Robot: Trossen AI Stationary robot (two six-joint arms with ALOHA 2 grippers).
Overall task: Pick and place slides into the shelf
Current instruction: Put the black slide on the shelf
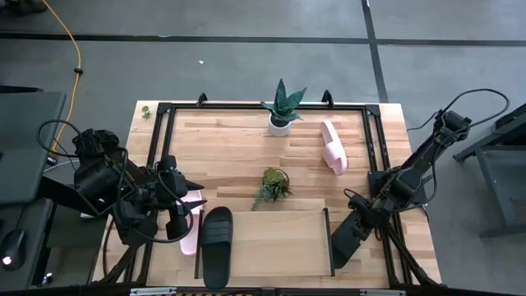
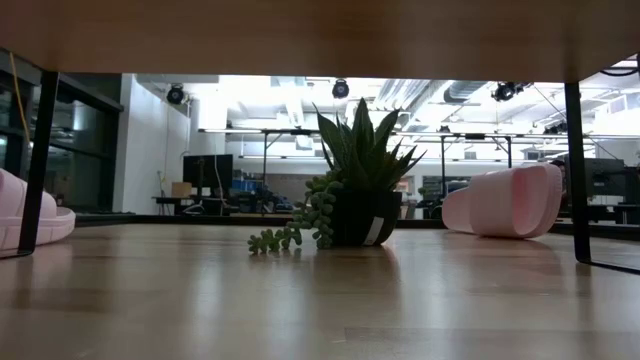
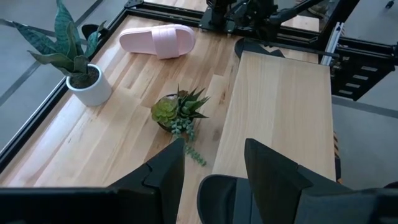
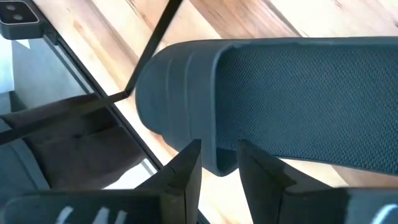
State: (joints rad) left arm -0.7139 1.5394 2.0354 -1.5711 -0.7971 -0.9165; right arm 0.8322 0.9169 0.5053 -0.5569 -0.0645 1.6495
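The right gripper (image 4: pixel 217 165) is open at the edge of a black slide (image 4: pixel 298 99) at the right end of the shelf (image 1: pixel 271 238). The left gripper (image 3: pixel 214 165), fingers spread, hangs over a second black slide (image 1: pixel 218 245) on the shelf's left end — one pink slide (image 1: pixel 192 220) beside it, another (image 1: pixel 333 146) near the potted plants (image 1: pixel 282 107).

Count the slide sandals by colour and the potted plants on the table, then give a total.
Pale pink foam slide sandals: 2
Matte black foam slide sandals: 2
Small potted plants: 2
Total: 6
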